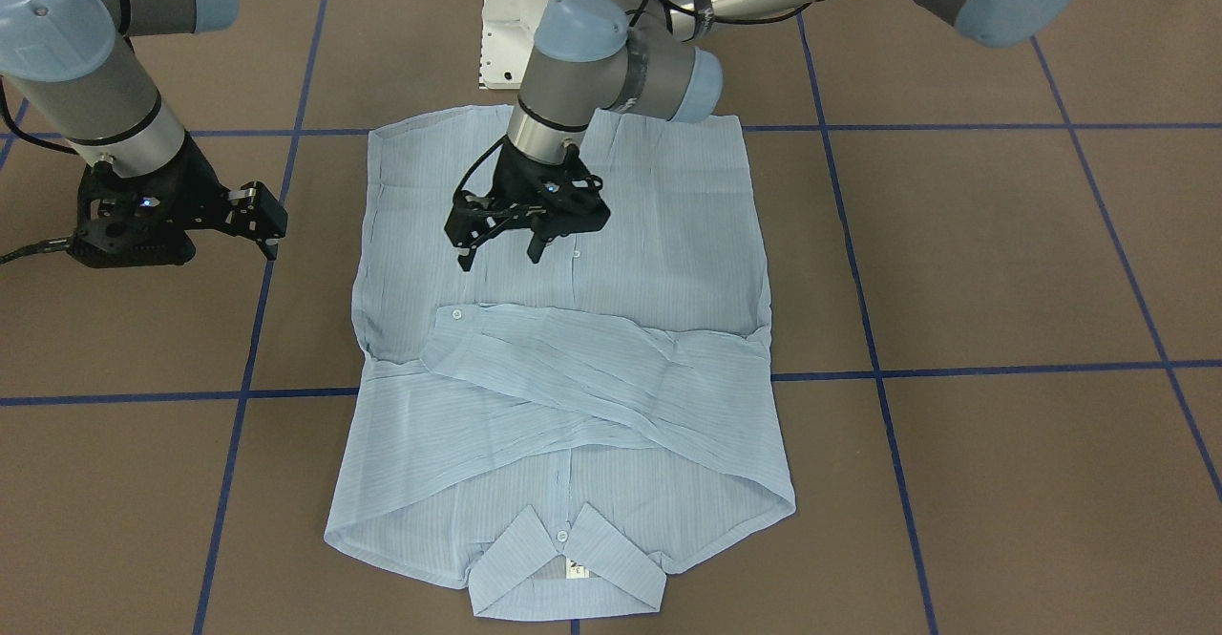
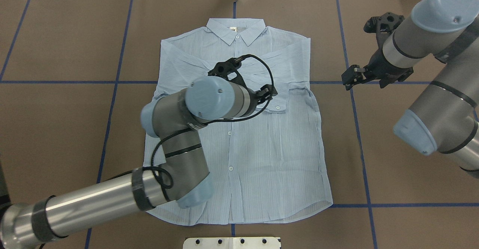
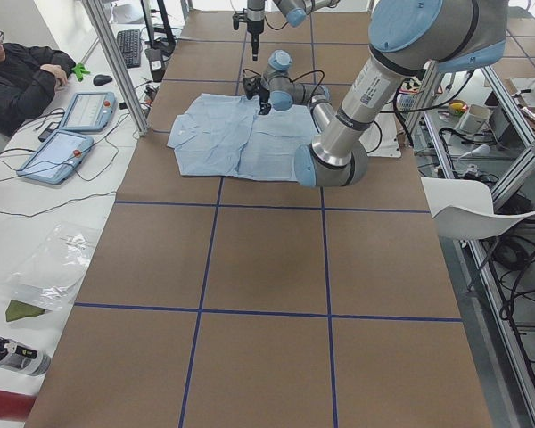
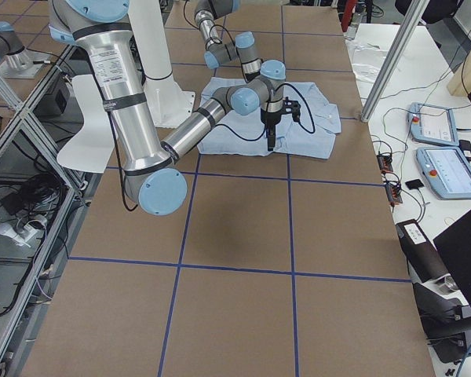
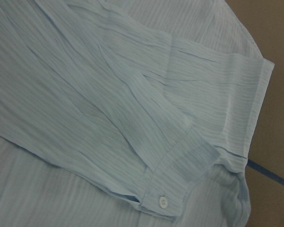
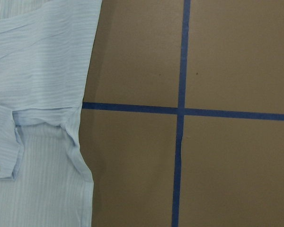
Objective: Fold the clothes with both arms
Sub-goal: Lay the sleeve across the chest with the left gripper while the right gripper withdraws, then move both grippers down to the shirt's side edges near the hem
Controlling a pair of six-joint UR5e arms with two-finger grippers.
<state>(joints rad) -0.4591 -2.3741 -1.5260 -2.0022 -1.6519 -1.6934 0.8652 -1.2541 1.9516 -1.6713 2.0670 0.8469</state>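
Note:
The light-blue striped shirt (image 1: pixel 659 234) lies flat and buttoned on the brown table, its collar (image 1: pixel 563 559) at the side away from the robot. Both sleeves are folded across the chest, and one cuff with a white button (image 1: pixel 456 313) lies on top. My left gripper (image 1: pixel 500 253) hovers open just above the shirt's middle, holding nothing. The left wrist view is filled by the crossed sleeves (image 5: pixel 109 109) and the cuff. My right gripper (image 1: pixel 270 234) (image 2: pixel 348 77) hangs over bare table beside the shirt's edge, open and empty. The right wrist view catches that shirt edge (image 6: pixel 42 71).
Blue tape lines (image 2: pixel 355 129) divide the brown table (image 2: pixel 393 166) into squares. The white pedestal base (image 2: pixel 232 242) stands at the hem end of the shirt. A person (image 3: pixel 18 71) sits at a side desk with tablets (image 3: pixel 58 153) beyond the table.

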